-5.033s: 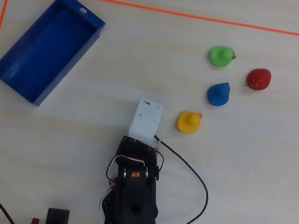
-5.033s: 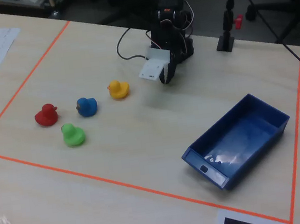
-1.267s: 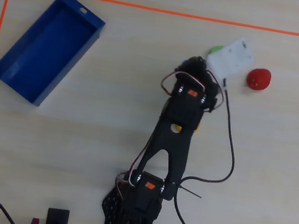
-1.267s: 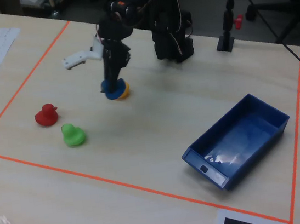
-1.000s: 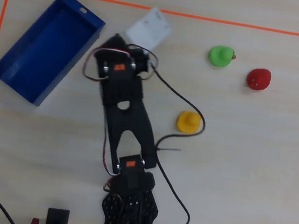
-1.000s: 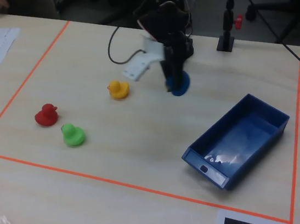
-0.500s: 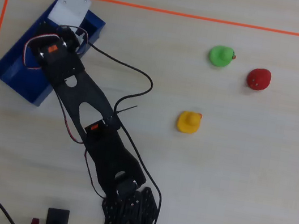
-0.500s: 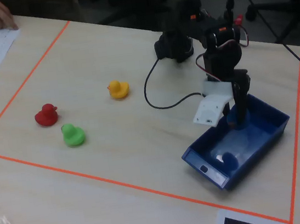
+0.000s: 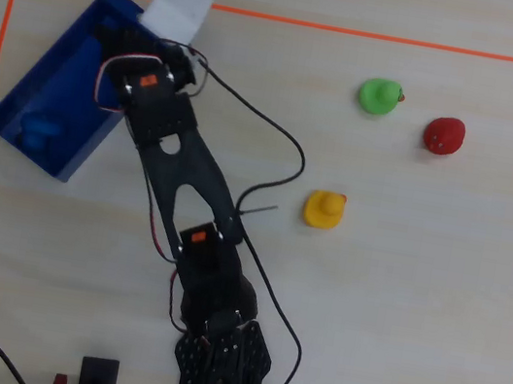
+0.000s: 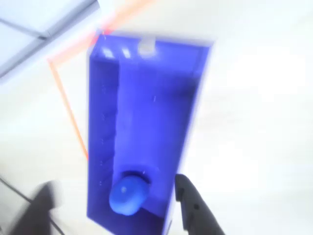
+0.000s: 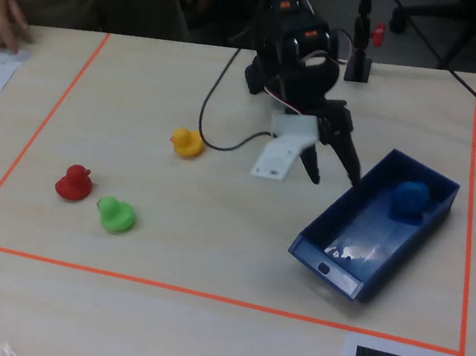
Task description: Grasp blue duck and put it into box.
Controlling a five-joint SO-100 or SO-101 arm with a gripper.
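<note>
The small bright blue rubber duck (image 11: 411, 197) lies inside the large dark blue rectangular open-top box (image 11: 338, 274), at the end opposite the slotted short wall. The wrist view shows the duck (image 10: 128, 195) resting on the box floor near one short end wall. The black two-finger gripper (image 11: 333, 164) hangs above the box rim with its fingers (image 11: 347, 151) spread apart and holding nothing. In the overhead view the box (image 9: 15, 102) sits at the left of the pale wooden bench (image 9: 394, 314), inside the orange tape border (image 9: 285, 19). The green duck (image 9: 380, 95), red duck (image 9: 443, 135) and yellow duck (image 9: 323, 209) stand well apart from the box.
</note>
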